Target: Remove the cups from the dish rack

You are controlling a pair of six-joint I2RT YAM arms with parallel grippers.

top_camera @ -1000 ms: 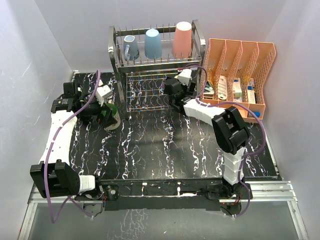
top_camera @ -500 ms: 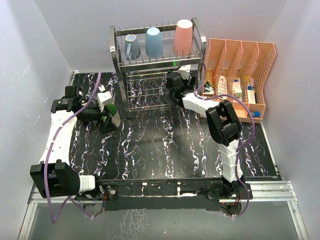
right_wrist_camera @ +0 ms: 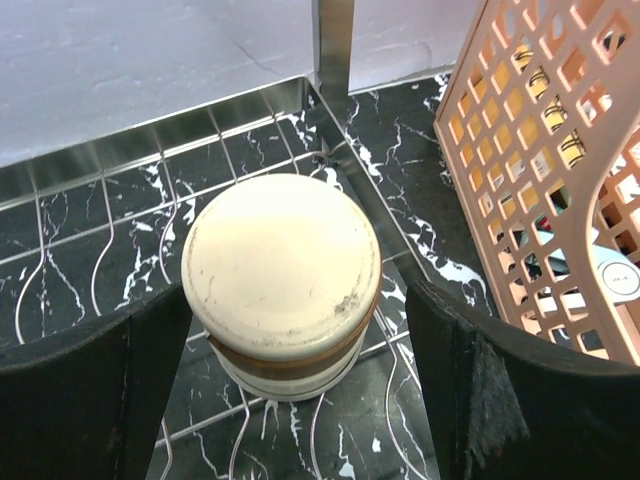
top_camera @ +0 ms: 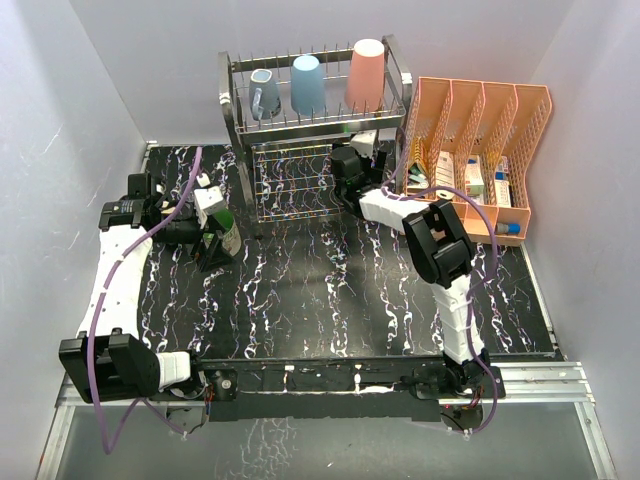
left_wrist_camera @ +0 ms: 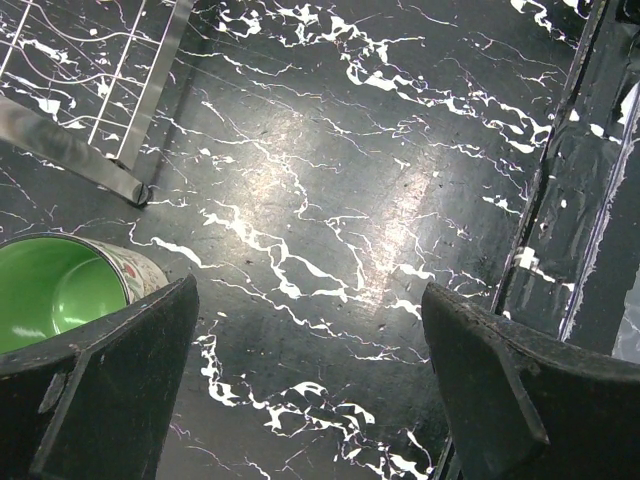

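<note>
The dish rack is a shiny silver wire frame of 2 tiers with upright prongs, standing at the far edge of the black, white-veined table. On its upper tier 3 cups stand upside down in a row: a grey-blue handled mug, a light-blue tumbler and a taller salmon-pink tumbler.

On the lower tier, at its right end, a round cream cup sits mouth-down on the thin wires; its flat base is scuffed and a brown band circles its wall. The right gripper is spread wide around this cup, 1 matte black finger on each side. A gap shows on the side nearer the orange latticed plastic file organizer; whether the other finger touches cannot be told.

The left gripper is released, its 2 fingers far apart over bare table. A pale printed mug with a glossy bright green inside stands upright on the table, partly hidden by one finger, near the rack's foot.
</note>
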